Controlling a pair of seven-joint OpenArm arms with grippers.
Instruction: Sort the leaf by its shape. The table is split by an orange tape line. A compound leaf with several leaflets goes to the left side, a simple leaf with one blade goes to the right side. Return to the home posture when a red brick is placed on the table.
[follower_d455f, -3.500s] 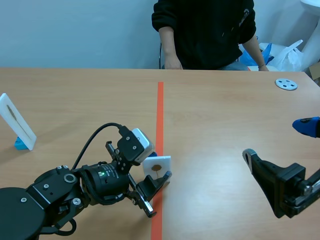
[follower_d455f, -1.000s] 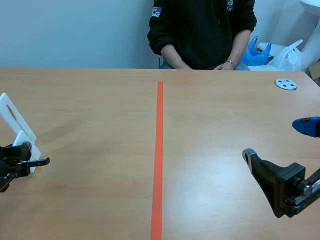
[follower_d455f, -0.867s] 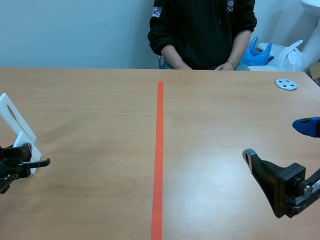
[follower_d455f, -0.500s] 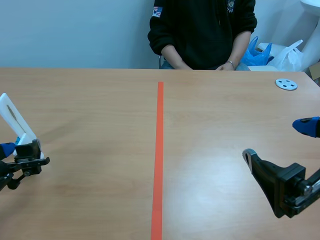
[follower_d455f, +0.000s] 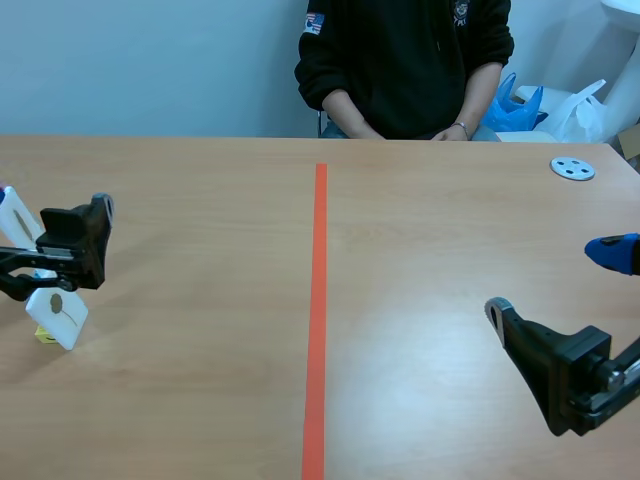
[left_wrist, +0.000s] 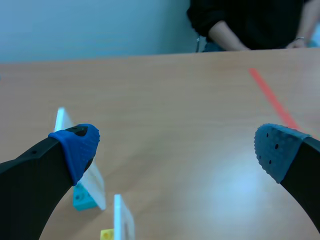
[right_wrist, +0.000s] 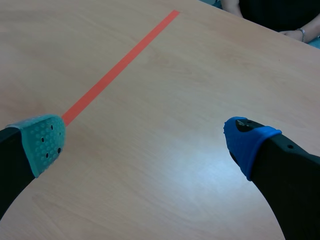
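Left gripper (left_wrist: 175, 147) spread wide; seemingly above leaf card (follower_d455f: 57, 317).

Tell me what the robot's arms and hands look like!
Mostly the hands show. Each one is black, with two thick, curved fingers that end in a soft, dotted pad. The left hand has two blue pads. The right hand has one teal pad and one blue pad. No cables or writing can be seen.

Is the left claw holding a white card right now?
No, the left gripper is wide open; the nearest white card stands on the table below it.
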